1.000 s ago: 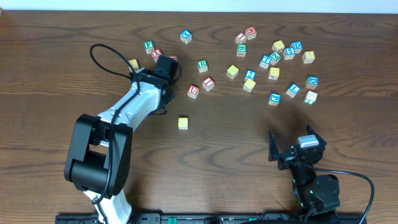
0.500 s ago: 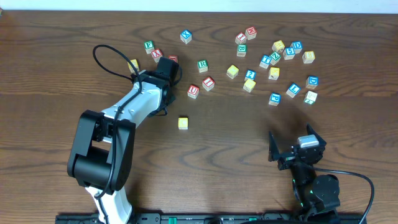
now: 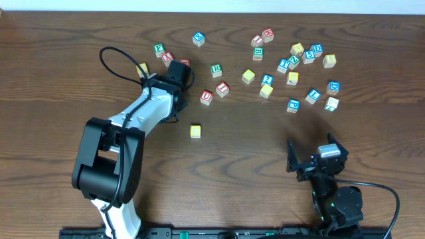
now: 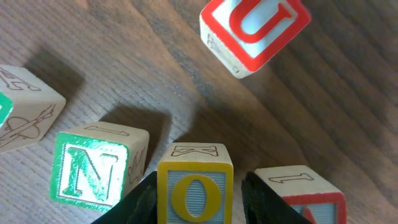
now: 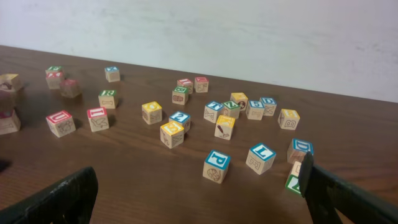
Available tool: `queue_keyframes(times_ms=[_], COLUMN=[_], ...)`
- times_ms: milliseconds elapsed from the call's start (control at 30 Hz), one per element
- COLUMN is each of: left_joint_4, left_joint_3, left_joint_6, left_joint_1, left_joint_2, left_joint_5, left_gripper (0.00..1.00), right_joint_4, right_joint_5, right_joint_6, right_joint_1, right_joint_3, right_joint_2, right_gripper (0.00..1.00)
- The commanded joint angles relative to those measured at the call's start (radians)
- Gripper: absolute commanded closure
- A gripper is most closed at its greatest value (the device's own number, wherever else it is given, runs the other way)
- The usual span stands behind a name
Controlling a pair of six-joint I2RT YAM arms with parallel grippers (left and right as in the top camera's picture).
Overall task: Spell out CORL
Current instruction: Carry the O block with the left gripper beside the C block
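Left claw (image 4: 196,205), half closed, straddled the yellow O cube (image 4: 194,190); right claw (image 5: 199,202) gaped wide. Nearby lay a green N cube (image 4: 93,169) and a red U cube (image 4: 255,31).

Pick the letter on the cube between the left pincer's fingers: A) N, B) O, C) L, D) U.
B: the left wrist view shows the yellow-bordered O cube between the fingers of the left pincer, while the U cube and N cube lie outside them.
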State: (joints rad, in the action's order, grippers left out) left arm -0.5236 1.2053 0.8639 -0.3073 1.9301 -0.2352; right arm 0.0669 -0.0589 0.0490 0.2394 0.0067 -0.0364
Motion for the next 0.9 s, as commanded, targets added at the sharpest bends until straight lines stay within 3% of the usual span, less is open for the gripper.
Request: queue_keyframes(times_ms=[0, 467, 733, 867], left_joint_4=[0.003, 0.002, -0.002, -0.003], left_joint_3=[-0.01, -0.011, -0.011, -0.011], left_joint_6=[-0.006, -0.017, -0.019, -0.041], left_joint_1=[0.014, 0.016, 0.016, 0.016], left_joint_2=[0.011, 0.011, 0.011, 0.011], left_joint_5=[-0.02, -0.02, -0.02, -0.02], left_gripper=[0.59, 0.6, 0.74, 0.77], right_joint_4=[0.004, 0.004, 0.004, 0.004], right_joint_5=[-0.002, -0.002, -0.002, -0.002], right_joint_6=[0.012, 0.012, 0.012, 0.012], right_joint_1=[-0.006, -0.006, -0.006, -0.006], right_joint_3=[-0.001, -0.001, -0.001, -0.001], right_joint_2=[0.005, 0.005, 0.005, 0.005], right_gripper=[0.01, 0.01, 0.01, 0.01])
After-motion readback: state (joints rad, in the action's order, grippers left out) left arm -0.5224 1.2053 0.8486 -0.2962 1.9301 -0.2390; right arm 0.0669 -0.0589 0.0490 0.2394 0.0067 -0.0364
